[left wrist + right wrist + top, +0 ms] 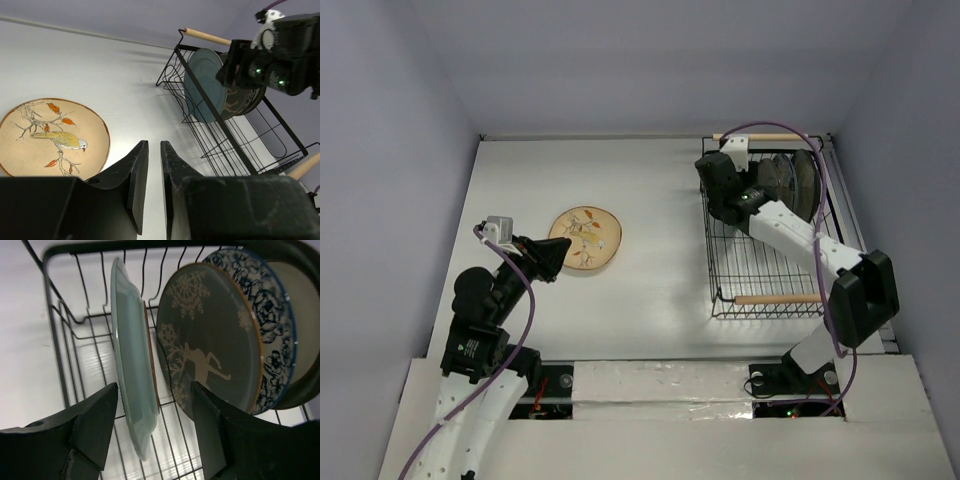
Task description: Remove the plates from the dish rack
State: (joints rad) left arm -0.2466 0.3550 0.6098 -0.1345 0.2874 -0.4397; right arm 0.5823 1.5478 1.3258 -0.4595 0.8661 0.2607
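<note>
The tan plate (585,237) with a bird and leaf motif lies flat on the white table, left of centre; it also shows in the left wrist view (52,137). The black wire dish rack (712,262) stands at the right. At its far end stand the teal plate (132,355), the grey-brown plate (215,340) with a pale deer pattern, the white plate with dark flowers (272,330) and the brown-rimmed cream plate (300,310). My right gripper (154,386) is open, its jaws on either side of the teal plate's edge. My left gripper (154,145) is slightly open and empty, just left of the tan plate.
The rack has light wooden rod handles at its far end (760,137) and near end (775,298). The near half of the rack (760,265) holds nothing. Grey walls close in the table at the back and both sides.
</note>
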